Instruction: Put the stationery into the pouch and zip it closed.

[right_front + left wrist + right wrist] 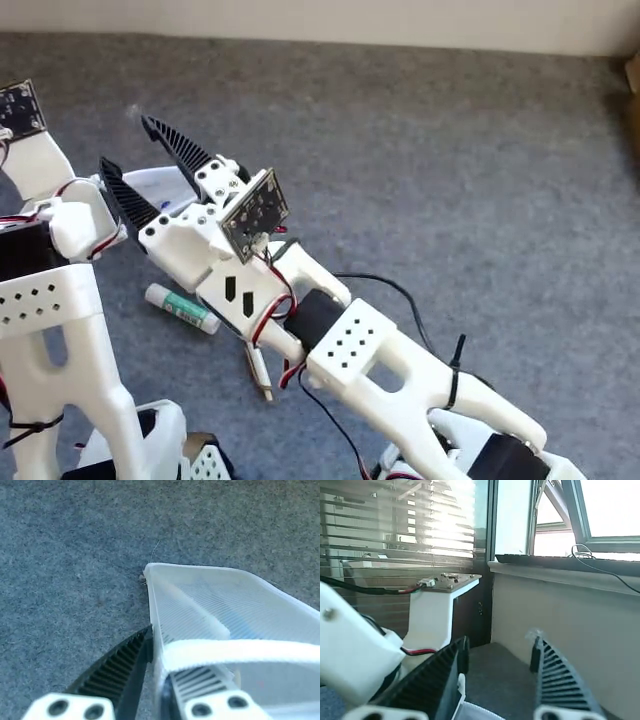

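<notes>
The pouch (235,605) is translucent white mesh with a white zip band along its mouth; a white stick and something blue show through it. My left gripper (160,652) is shut on the pouch's edge, one black finger outside the mesh and the other inside. In the high view a bit of the pouch (160,184) shows behind my right gripper (125,142), which hangs open and empty above it, tilted up off the floor. The right gripper (500,642) points toward the wall. A white glue stick (182,308) with a green label lies on the carpet. A thin pen (259,368) lies beside the right arm.
Grey carpet (450,150) covers the floor, with open room to the right and back. The left arm's white body (60,300) stands at the left edge. Black cables (400,295) trail along the right arm. A wall and window sill (570,565) rise behind.
</notes>
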